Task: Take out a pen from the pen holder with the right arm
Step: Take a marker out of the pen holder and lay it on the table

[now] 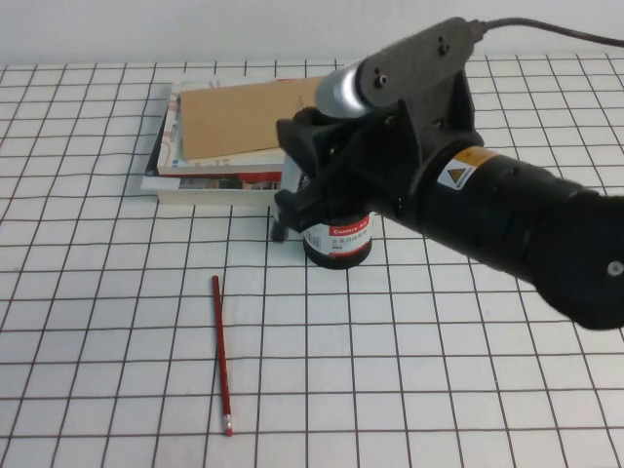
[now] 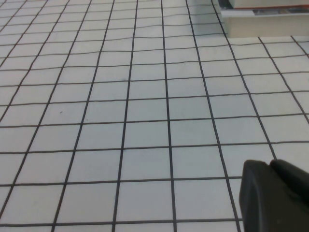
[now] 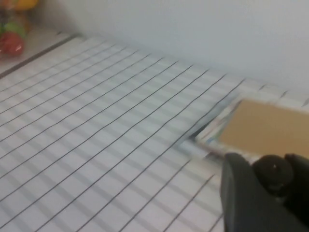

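white grid-lined desk (image 1: 468,390); the right gripper (image 1: 295,195) hangs over the black pen holder (image 1: 337,244), pinching a slim pen (image 1: 280,229) whose tip hangs just left of the holder. a red pencil (image 1: 222,356) lies in front of it, books (image 1: 224,146) behind. the left gripper (image 2: 270,188) is over bare desk well apart from it, its state impossible to tell

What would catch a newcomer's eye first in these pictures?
The big black right arm fills the right of the high view, with its right gripper at the pen holder near the middle of the gridded table. A red pencil lies alone nearer the robot, left of the holder, and a stack of books sits behind it. The left gripper shows only in its wrist view, above the grid.
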{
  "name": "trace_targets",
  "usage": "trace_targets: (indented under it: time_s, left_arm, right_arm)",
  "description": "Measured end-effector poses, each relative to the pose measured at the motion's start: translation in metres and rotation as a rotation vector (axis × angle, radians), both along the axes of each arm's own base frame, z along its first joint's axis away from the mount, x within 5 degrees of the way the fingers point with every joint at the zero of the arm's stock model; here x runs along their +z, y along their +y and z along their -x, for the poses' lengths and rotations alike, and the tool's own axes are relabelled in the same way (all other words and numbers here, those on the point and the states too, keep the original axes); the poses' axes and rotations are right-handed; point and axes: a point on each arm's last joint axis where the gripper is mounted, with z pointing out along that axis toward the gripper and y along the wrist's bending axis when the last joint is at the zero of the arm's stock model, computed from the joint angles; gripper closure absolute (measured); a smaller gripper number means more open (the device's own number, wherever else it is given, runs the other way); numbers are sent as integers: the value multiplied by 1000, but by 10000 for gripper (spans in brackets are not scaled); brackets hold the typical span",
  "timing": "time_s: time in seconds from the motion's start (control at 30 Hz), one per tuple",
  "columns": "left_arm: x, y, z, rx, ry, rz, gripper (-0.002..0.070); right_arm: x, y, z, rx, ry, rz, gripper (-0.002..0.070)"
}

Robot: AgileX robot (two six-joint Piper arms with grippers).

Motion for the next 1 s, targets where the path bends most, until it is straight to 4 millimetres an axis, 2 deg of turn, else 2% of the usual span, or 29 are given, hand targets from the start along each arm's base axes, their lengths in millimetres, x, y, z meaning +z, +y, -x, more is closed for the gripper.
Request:
trace_targets:
  time_s: [0.2,0.33,0.57,0.8,1.0]
  left_arm:
    - [0,0,0,0,0,0,679]
    - [0,0,0,0,0,0,680]
    - [0,0,0,0,0,0,679]
    - [0,0,0,0,0,0,679]
    - [0,0,0,0,0,0,679]
  right_arm:
    - [18,15,17,217,315,86,543]
    - [15,26,12,227,498,163,543]
    - [-12,51,-12,128,777,343,543]
    - [-41,80,-44,95,872,396,543]
    - [-74,90,-79,63,1012,425,543]
